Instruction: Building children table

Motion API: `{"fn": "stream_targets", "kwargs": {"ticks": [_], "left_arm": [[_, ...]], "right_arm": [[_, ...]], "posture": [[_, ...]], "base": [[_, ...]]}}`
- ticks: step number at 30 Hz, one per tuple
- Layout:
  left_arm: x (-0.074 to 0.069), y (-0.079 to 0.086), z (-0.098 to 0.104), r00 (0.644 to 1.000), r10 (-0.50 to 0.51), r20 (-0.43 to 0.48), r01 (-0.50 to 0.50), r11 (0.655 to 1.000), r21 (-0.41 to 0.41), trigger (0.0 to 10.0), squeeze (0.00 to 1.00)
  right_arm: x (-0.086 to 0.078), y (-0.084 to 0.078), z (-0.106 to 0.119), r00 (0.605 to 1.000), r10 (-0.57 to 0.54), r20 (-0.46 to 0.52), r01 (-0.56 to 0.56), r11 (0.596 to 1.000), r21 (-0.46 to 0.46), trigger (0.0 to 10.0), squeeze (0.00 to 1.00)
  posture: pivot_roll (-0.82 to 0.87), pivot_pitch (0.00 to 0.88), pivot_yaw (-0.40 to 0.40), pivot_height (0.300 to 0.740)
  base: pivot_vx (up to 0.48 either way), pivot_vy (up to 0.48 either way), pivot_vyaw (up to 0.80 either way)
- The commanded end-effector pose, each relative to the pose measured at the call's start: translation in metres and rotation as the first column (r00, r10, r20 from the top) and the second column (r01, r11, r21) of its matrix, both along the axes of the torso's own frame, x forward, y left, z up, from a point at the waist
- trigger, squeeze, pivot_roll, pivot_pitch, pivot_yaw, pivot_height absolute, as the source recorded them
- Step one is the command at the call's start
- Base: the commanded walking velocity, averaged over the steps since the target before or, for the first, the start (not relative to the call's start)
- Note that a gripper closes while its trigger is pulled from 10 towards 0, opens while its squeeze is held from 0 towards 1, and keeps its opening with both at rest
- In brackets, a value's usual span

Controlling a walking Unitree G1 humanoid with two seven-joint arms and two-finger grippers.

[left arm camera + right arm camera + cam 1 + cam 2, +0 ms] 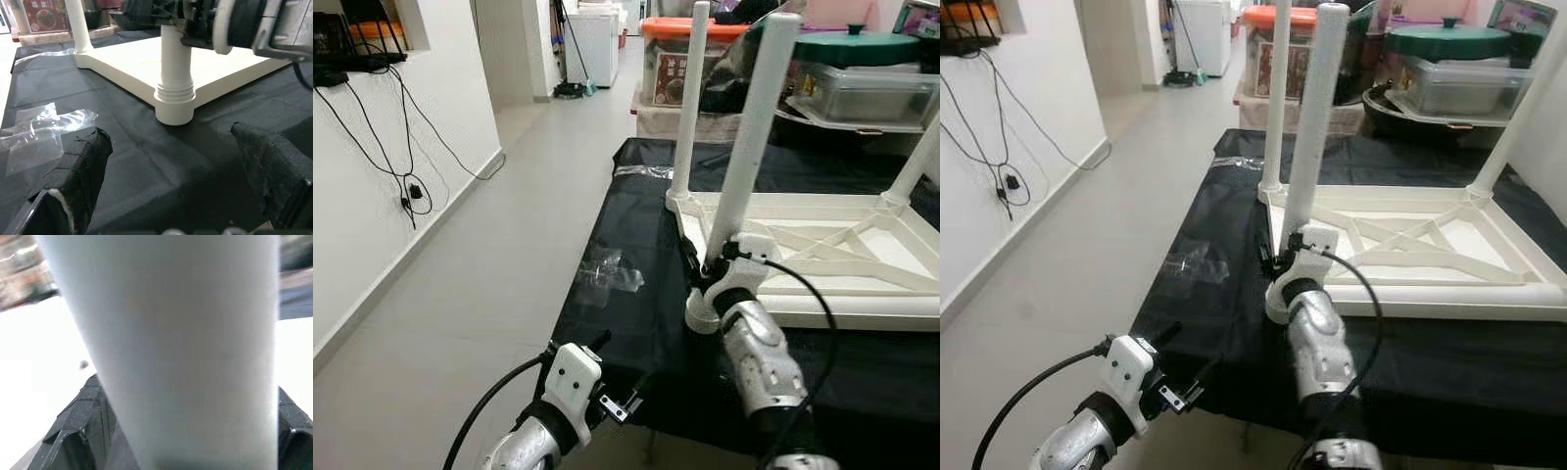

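**Leg seated at the near corner, right end effector clamped low on it**

While the white plastic children's table top [862, 257] lies upside down on the black cloth-covered bench [636, 323] in the right half of the left eye view, the right end effector [707, 266] closes around the nearest white tubular table leg [756, 127] just above its corner socket, at centre frame. A second white leg [689, 98] stands upright at the far left corner, and a third rises at the right edge. The left end effector [619, 384] hovers at lower left over the bench's near edge, holding nothing. Crumpled clear plastic wrapping [607, 274] lies on the cloth left of centre.

From the right eye view the same grip sits mid-frame, with storage boxes and a green-lidded pot along the top edge.

Looking through the left wrist view, the spread black fingers [83, 166] frame the threaded foot of the gripped leg, at centre, where it enters the round corner socket [175, 105]; several threads are exposed.

Close up in the right wrist view, the leg fills the middle, with black pads pressed to either side.

Judging by the hollow moulded plastic, the leg is likely light, stiff and rather slick; holding low near the socket should give the best turning control, while the top may want steadying by its rim.
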State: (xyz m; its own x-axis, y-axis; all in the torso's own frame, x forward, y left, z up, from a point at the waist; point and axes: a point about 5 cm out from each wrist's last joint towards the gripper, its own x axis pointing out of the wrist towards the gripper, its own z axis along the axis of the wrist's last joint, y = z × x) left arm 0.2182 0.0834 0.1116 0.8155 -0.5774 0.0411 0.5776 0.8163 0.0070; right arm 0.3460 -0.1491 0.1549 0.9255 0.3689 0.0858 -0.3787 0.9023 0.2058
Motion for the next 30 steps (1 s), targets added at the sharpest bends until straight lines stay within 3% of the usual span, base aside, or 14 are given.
{"fn": "stream_targets", "kwargs": {"ticks": [1, 3, 5, 9, 10, 11, 14, 15, 16, 18, 21, 23, 26, 30], "left_arm": [[0.000, 0.000, -0.003, 1.000, -0.006, -0.016, 0.007, 1.000, 0.007, 10.0, 0.00], [0.000, -0.001, -0.004, 1.000, -0.007, -0.017, 0.007, 1.000, 0.007, 10.0, 0.00], [0.000, -0.001, -0.004, 1.000, -0.007, -0.018, 0.007, 1.000, 0.007, 10.0, 0.00], [-0.001, -0.001, -0.004, 1.000, -0.005, -0.016, 0.005, 1.000, 0.008, 10.0, 0.00], [-0.001, -0.001, -0.004, 1.000, -0.005, -0.016, 0.005, 1.000, 0.008, 10.0, 0.00], [-0.001, -0.002, -0.004, 1.000, -0.004, -0.016, 0.004, 1.000, 0.008, 10.0, 0.00], [-0.001, -0.002, -0.004, 1.000, -0.003, -0.016, 0.003, 1.000, 0.008, 10.0, 0.00], [-0.002, -0.002, -0.004, 1.000, -0.003, -0.017, 0.003, 1.000, 0.007, 10.0, 0.00], [-0.002, -0.002, -0.004, 1.000, -0.003, -0.017, 0.003, 1.000, 0.007, 10.0, 0.00], [-0.002, -0.002, -0.004, 1.000, -0.003, -0.017, 0.003, 1.000, 0.007, 10.0, 0.00], [-0.002, -0.002, -0.004, 1.000, -0.002, -0.017, 0.002, 1.000, 0.007, 10.0, 0.00], [-0.002, -0.002, -0.004, 1.000, -0.002, -0.017, 0.002, 1.000, 0.007, 10.0, 0.00], [-0.002, -0.002, -0.004, 1.000, -0.001, -0.018, 0.001, 1.000, 0.006, 10.0, 0.00], [-0.002, -0.002, -0.004, 1.000, -0.001, -0.018, 0.001, 1.000, 0.006, 10.0, 0.00]], "right_arm": [[-0.002, 0.023, -0.006, 0.982, 0.187, -0.032, -0.187, 0.982, 0.008, 10.0, 0.00], [-0.003, 0.026, -0.006, 0.948, 0.314, -0.043, -0.316, 0.948, -0.029, 10.0, 0.00], [-0.003, 0.026, -0.006, 0.936, 0.350, -0.048, -0.352, 0.935, -0.036, 10.0, 0.00], [-0.011, 0.041, -0.003, 0.746, 0.663, -0.066, -0.666, 0.744, -0.056, 10.0, 0.00], [-0.011, 0.041, -0.003, 0.746, 0.663, -0.066, -0.666, 0.744, -0.056, 10.0, 0.00], [-0.011, 0.045, -0.006, 0.693, 0.716, -0.088, -0.721, 0.688, -0.081, 10.0, 0.00], [-0.011, 0.049, -0.009, 0.661, 0.742, -0.110, -0.750, 0.654, -0.098, 9.8, 0.00], [-0.010, 0.051, -0.010, 0.659, 0.743, -0.115, -0.752, 0.651, -0.107, 9.8, 0.00], [-0.008, 0.053, -0.012, 0.685, 0.718, -0.122, -0.728, 0.673, -0.132, 0.0, 0.00], [-0.008, 0.053, -0.012, 0.685, 0.718, -0.122, -0.728, 0.673, -0.132, 0.0, 0.00], [-0.004, 0.056, -0.015, 0.744, 0.660, -0.105, -0.668, 0.728, -0.155, 0.0, 0.00], [-0.004, 0.056, -0.015, 0.744, 0.660, -0.105, -0.668, 0.728, -0.155, 0.0, 0.00], [0.005, 0.044, -0.017, 0.882, 0.462, -0.090, -0.471, 0.868, -0.156, 0.0, 0.00], [0.005, 0.044, -0.017, 0.882, 0.462, -0.090, -0.471, 0.868, -0.156, 0.0, 0.00]], "posture": [[0.03, 0.000, -0.028, 0.740], [0.03, 0.000, -0.030, 0.740], [0.03, 0.000, -0.030, 0.740], [0.04, 0.000, -0.038, 0.740], [0.04, 0.000, -0.038, 0.740], [0.05, 0.000, -0.041, 0.740], [0.05, 0.000, -0.039, 0.740], [0.05, 0.000, -0.039, 0.740], [0.06, 0.000, -0.039, 0.740], [0.06, 0.000, -0.039, 0.740], [0.06, 0.000, -0.043, 0.740], [0.06, 0.000, -0.043, 0.740], [0.05, 0.000, -0.041, 0.740], [0.05, 0.000, -0.041, 0.740]], "base": [[0.000, 0.000, 0.00], [0.000, 0.000, 0.00], [0.000, 0.000, 0.00], [0.000, 0.000, 0.00], [0.000, 0.000, 0.00], [0.000, 0.000, 0.00], [0.000, 0.000, 0.00], [0.000, 0.000, 0.00], [0.000, 0.000, 0.00], [0.000, 0.000, 0.00], [0.000, 0.000, 0.00], [0.000, 0.000, 0.00], [0.000, 0.000, 0.00], [0.000, 0.000, 0.00]]}}
